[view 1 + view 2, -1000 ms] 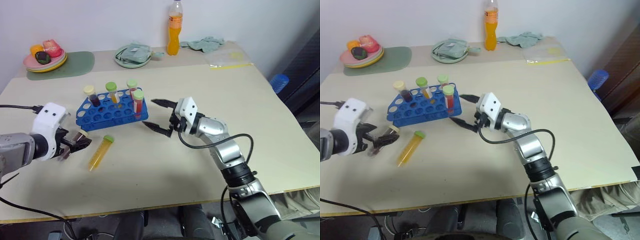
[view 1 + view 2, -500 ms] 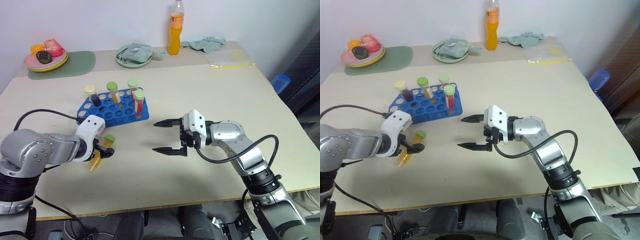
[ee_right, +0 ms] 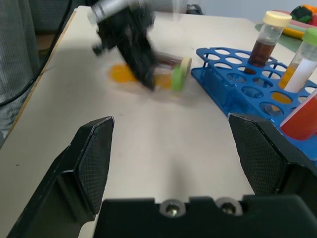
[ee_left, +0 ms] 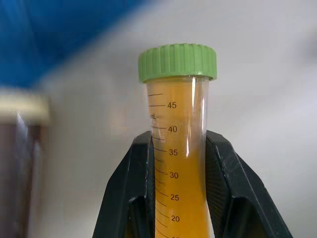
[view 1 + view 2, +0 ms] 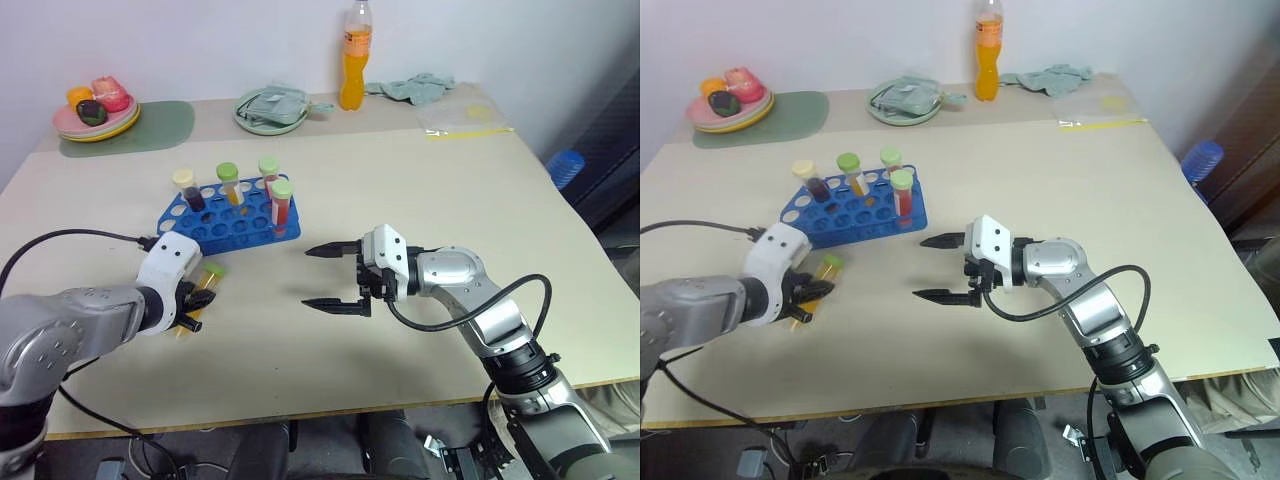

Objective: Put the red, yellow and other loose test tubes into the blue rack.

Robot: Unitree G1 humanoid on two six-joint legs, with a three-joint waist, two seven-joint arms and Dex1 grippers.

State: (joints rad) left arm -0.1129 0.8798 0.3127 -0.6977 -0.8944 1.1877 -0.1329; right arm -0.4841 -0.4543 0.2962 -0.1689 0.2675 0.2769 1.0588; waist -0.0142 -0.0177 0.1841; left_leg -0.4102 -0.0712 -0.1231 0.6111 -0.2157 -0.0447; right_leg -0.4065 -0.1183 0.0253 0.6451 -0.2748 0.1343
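My left gripper point(image 5: 193, 306) is shut on a yellow-orange test tube point(image 4: 178, 148) with a green cap point(image 5: 212, 270). It holds the tube low over the table, just in front of the blue rack point(image 5: 236, 233), with one black finger point(image 4: 136, 193) on each side. A dark maroon tube with a cream cap point(image 3: 184, 63) lies on the table to the left of the yellow-orange tube. Several capped tubes stand upright in the rack, among them a red one point(image 5: 281, 205). My right gripper point(image 5: 326, 277) hangs open right of the rack, pointing left, with nothing between its fingers point(image 3: 94, 158).
At the table's far edge stand an orange drink bottle point(image 5: 350, 62), a green plate with a cloth point(image 5: 268, 110), a crumpled cloth point(image 5: 425, 85), and a plate of fruit point(image 5: 95, 112) on a green mat point(image 5: 165, 122). A round blue object point(image 5: 565, 165) sits beyond the right edge.
My left gripper moved right to the yellow-orange tube and shut on it. My right gripper drew back from the rack toward the table's middle and stayed open.
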